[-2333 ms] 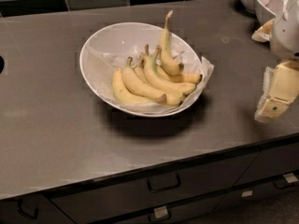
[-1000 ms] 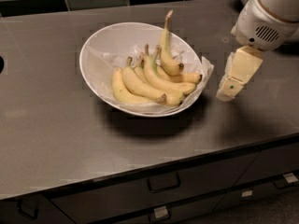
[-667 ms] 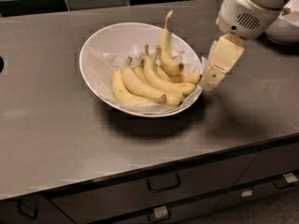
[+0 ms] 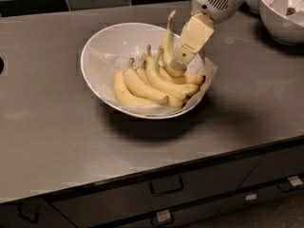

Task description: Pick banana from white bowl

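We see the gripper (image 4: 178, 63) above the white bowl's (image 4: 116, 39) right half, tip right by the banana (image 4: 166, 38). Spread or closed, we can't tell. The banana sits inside the bowl, right of centre, stem pointing up, leaning on the bunch (image 4: 142, 85) w/ crinkled liner (image 4: 209, 73) beneath.

Arm (image 4: 216, 1) at top rt; gripper (image 4: 178, 63) below it, tilted down-left.

Hand (image 4: 178, 62) by banana (image 4: 167, 39), in bowl (image 4: 92, 56) on counter (image 4: 57, 141)
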You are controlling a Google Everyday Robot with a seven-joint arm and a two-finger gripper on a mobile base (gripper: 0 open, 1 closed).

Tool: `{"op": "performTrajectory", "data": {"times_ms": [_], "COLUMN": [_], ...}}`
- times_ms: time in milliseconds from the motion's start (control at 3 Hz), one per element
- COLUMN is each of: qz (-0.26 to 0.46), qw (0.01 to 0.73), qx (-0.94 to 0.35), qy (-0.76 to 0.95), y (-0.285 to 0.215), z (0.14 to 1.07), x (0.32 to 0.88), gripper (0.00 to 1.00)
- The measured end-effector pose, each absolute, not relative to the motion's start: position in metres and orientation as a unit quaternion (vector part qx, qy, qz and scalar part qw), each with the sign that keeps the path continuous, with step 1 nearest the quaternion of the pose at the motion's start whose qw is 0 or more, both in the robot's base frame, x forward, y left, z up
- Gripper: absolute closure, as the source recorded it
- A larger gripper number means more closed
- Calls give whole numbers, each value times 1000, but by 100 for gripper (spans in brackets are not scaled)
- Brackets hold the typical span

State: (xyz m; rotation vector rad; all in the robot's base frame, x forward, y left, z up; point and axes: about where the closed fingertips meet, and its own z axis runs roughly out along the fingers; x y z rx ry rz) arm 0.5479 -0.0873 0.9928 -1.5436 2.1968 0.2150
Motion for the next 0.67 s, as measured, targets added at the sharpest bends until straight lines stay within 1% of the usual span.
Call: {"op": "performTrajectory", "data": {"times_ms": [333,667], "qz": [118,137], "qw": [247,263], "qx": [-531,-493], "qy": [802,818], "y": [-72,-65], "z": [985,971], "x": [561,571], "gripper": [0,0]}}
